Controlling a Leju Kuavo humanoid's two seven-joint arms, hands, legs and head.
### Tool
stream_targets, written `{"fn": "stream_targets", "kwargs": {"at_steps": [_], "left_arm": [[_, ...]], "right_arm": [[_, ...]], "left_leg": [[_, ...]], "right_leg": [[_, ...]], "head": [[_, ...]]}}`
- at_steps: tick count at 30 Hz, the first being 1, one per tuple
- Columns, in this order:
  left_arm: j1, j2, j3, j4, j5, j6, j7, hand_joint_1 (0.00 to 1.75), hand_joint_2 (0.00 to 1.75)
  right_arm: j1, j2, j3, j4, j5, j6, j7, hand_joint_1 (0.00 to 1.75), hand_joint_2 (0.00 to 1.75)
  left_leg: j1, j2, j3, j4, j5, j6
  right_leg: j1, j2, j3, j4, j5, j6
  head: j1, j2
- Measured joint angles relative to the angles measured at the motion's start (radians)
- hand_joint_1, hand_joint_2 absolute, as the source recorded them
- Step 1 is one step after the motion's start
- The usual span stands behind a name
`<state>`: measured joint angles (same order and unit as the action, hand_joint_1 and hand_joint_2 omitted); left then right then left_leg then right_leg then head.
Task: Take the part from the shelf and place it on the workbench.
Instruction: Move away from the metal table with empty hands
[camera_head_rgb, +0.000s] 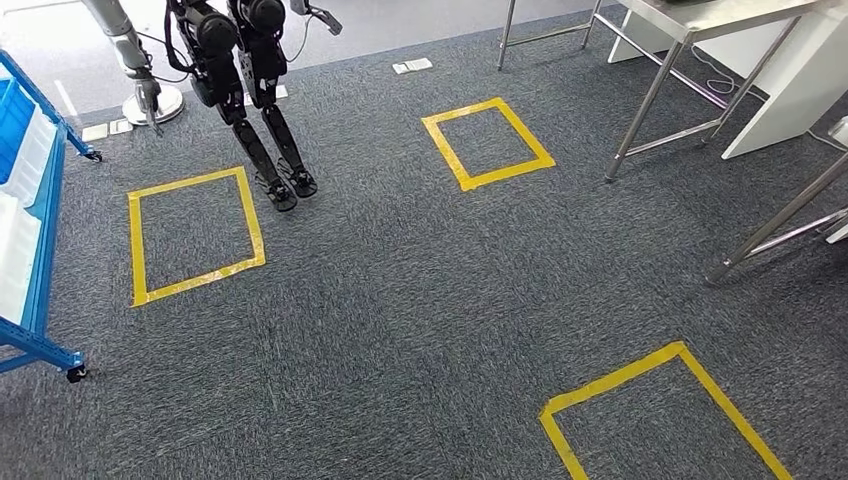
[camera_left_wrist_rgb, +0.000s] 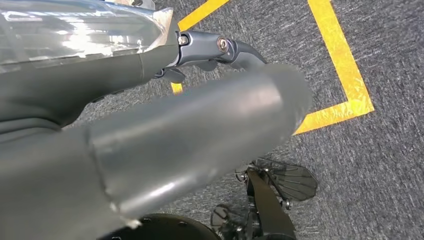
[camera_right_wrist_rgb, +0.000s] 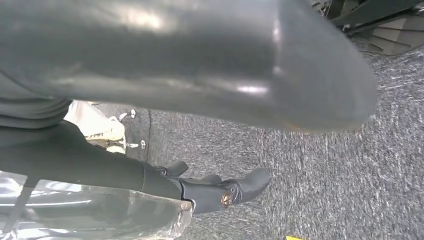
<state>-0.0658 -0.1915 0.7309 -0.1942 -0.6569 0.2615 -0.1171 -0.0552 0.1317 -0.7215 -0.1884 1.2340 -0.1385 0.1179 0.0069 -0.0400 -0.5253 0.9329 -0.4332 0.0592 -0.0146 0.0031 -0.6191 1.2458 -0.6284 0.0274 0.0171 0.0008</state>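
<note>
A blue shelf (camera_head_rgb: 48, 215) with pale bins (camera_head_rgb: 14, 255) stands at the left edge of the head view. The steel workbench (camera_head_rgb: 700, 18) is at the far right, its legs on the carpet. I can make out no part at this size. My left hand (camera_left_wrist_rgb: 200, 105) hangs over the carpet, its thick thumb apart from the dark fingers (camera_left_wrist_rgb: 225, 47), and nothing lies between them. Above the carpet, my right hand (camera_right_wrist_rgb: 200, 70) hangs the same way, dark fingers (camera_right_wrist_rgb: 227, 192) stretched out and empty. Clear film (camera_left_wrist_rgb: 80, 30) lies along the back of each hand.
Another black two-legged robot (camera_head_rgb: 255, 100) stands at the back left, next to a silver arm on a round base (camera_head_rgb: 135, 70). Yellow tape squares (camera_head_rgb: 195, 235) (camera_head_rgb: 488, 142) (camera_head_rgb: 660, 420) mark the grey carpet. A second steel table leg (camera_head_rgb: 780, 220) crosses the right edge.
</note>
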Motion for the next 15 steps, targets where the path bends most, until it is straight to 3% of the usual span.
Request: {"fn": "stream_targets", "kwargs": {"at_steps": [1,3,4,6,8,10,12,13,14,15], "left_arm": [[0.0,0.0,0.0,0.0,0.0,0.0,0.0,0.0,0.0],[0.0,-0.001,0.0,0.0,0.0,-0.001,0.001,0.0,0.0],[-0.001,-0.001,0.0,0.0,0.0,-0.001,0.002,0.0,0.0],[-0.001,-0.001,0.0,0.0,0.0,-0.001,0.003,0.0,0.0],[0.0,-0.001,0.0,0.0,0.0,-0.001,0.003,0.0,0.0],[0.0,0.0,0.001,0.0,0.0,0.0,0.004,0.0,0.0],[-0.001,-0.001,0.001,0.0,0.0,0.0,0.005,0.0,0.0],[-0.002,-0.001,0.001,0.0,0.001,0.0,0.005,0.0,0.0],[-0.002,-0.001,0.002,0.0,0.002,0.0,0.005,0.0,0.0],[-0.001,-0.001,0.002,0.0,0.004,0.0,0.005,0.0,0.0]], "right_arm": [[0.0,0.0,0.0,0.0,0.002,0.0,0.0,0.0,0.0],[0.001,-0.001,0.0,0.0,0.006,0.0,0.0,0.0,0.0],[0.001,-0.001,0.0,0.0,0.008,0.001,0.0,0.0,0.0],[0.001,-0.001,0.0,0.0,0.011,0.002,0.0,0.0,0.0],[0.0,-0.002,0.0,0.0,0.013,0.004,0.0,0.0,0.0],[-0.001,-0.002,-0.001,0.0,0.015,0.005,0.0,0.0,0.0],[0.001,-0.002,-0.001,0.0,0.017,0.006,0.0,0.0,0.0],[0.002,-0.002,-0.001,0.0,0.018,0.006,0.0,0.0,0.0],[0.003,-0.003,-0.001,0.0,0.02,0.006,0.0,0.0,0.0],[0.004,-0.003,-0.001,0.0,0.022,0.007,0.0,0.0,0.0]], "left_leg": [[0.0,-0.007,0.0,0.002,0.0,-0.001],[0.001,-0.023,-0.003,0.012,-0.003,-0.008],[0.0,-0.032,-0.006,0.02,-0.006,-0.014],[-0.003,-0.046,-0.014,0.031,-0.012,-0.027],[-0.001,-0.055,-0.02,0.037,-0.013,-0.037],[0.002,-0.027,-0.041,0.076,-0.04,-0.045],[0.003,0.017,-0.096,0.194,-0.106,-0.051],[0.004,0.028,-0.133,0.269,-0.14,-0.053],[0.004,0.033,-0.163,0.33,-0.162,-0.054],[0.004,0.036,-0.178,0.357,-0.163,-0.053]], "right_leg": [[-0.002,0.001,0.015,-0.03,0.019,0.01],[-0.011,0.022,0.085,-0.177,0.082,0.029],[-0.013,0.035,0.113,-0.24,0.108,0.03],[-0.01,0.049,0.133,-0.288,0.127,0.018],[-0.007,0.031,0.134,-0.283,0.129,0.0],[-0.01,0.012,0.137,-0.283,0.133,-0.015],[-0.007,-0.009,0.136,-0.283,0.134,-0.026],[-0.003,-0.021,0.136,-0.283,0.133,-0.029],[0.0,-0.033,0.135,-0.283,0.132,-0.031],[0.003,-0.045,0.135,-0.283,0.13,-0.033]], "head": [[0.0,0.0],[0.001,0.0],[0.001,0.0],[0.0,0.0],[-0.002,0.0],[-0.005,0.0],[-0.009,0.0],[-0.011,0.0],[-0.011,0.0],[-0.012,0.0]]}}
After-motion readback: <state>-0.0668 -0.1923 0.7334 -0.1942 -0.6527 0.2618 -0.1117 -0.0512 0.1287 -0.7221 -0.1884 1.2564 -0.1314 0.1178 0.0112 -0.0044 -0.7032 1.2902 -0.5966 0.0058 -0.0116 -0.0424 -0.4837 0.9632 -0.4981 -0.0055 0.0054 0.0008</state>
